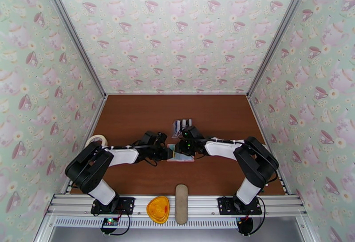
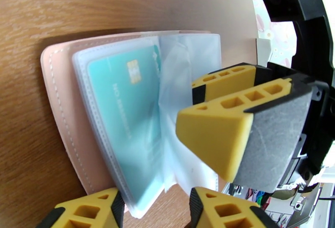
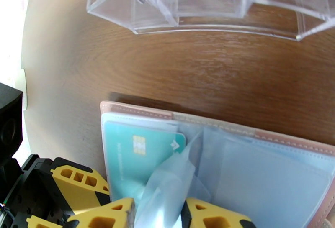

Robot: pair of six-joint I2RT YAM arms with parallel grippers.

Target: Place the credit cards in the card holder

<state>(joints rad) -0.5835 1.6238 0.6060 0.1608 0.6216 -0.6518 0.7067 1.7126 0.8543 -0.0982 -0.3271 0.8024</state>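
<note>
Right claw (image 3: pixel 159 218): fingers pressed onto a translucent sleeve leaf (image 3: pixel 167 183), which stands lifted out of the open card holder (image 3: pixel 138 109).

Left claw (image 2: pixel 155 214): fingers spread, with the holder's near edge between them; no contact visible.

Holder lies opened flat on the bench (image 3: pixel 188 70), between the two claws, pink cover downward. One teal card (image 2: pixel 125 116) sits in a sleeve on the left arm's side, chip facing up.

Other credit cards (image 1: pixel 183 125) stand in a clear rack (image 3: pixel 167 15) just behind the holder, not touching it.

Beige oval case (image 1: pixel 181 203) and orange piece (image 1: pixel 158 208) lie on the front rail.
</note>
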